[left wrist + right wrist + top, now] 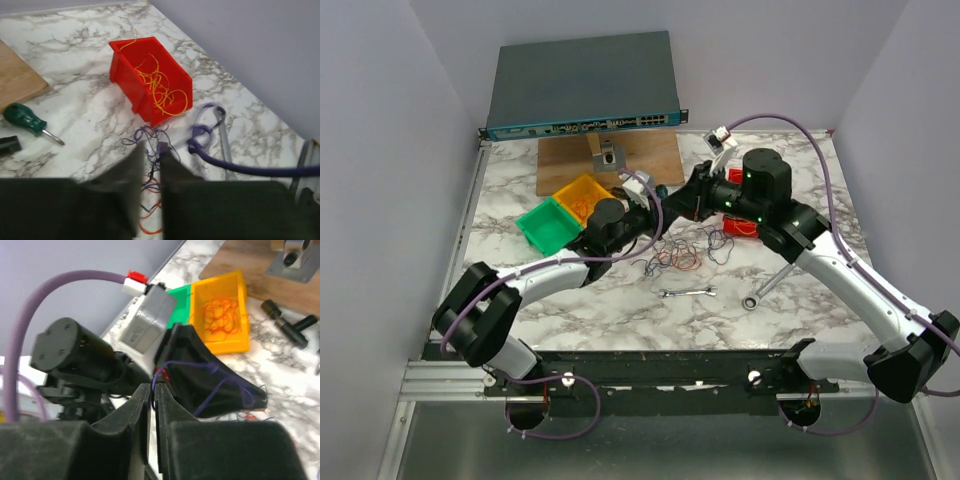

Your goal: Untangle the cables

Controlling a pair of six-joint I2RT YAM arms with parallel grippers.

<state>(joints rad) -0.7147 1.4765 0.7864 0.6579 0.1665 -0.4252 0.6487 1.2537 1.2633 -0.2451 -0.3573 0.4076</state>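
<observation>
The right gripper (151, 389) was seen with its jaws a narrow gap apart, and a purple strand (215, 368) ran in the gap between their tips. From there the strand was drawn across the dark fingers of the left gripper (152, 150), which stood just ahead of the right jaws and close to them. The left jaws were held a narrow gap apart. Thin purple loops were seen in and just ahead of that gap, but it could not be told whether any was touched.

The loose cables (678, 250) were spread on the table (800, 310) directly beneath and just beyond the left jaws. Purple loops lay ahead of the tips, and orange ones lay under the fingers.

A red bin (127, 82) stood ahead of the left jaws, near the loose loops but apart from them, and yellow strands (165, 92) were heaped inside it. A screwdriver (24, 119) lay well off to the left of those jaws, and a wrench (223, 137) lay to their right.

Beyond the right jaws, up and to their right, a yellow bin (227, 346) was seen with orange strands (220, 315) coiled in it. A green bin (179, 291) stood against its far left side.
</observation>
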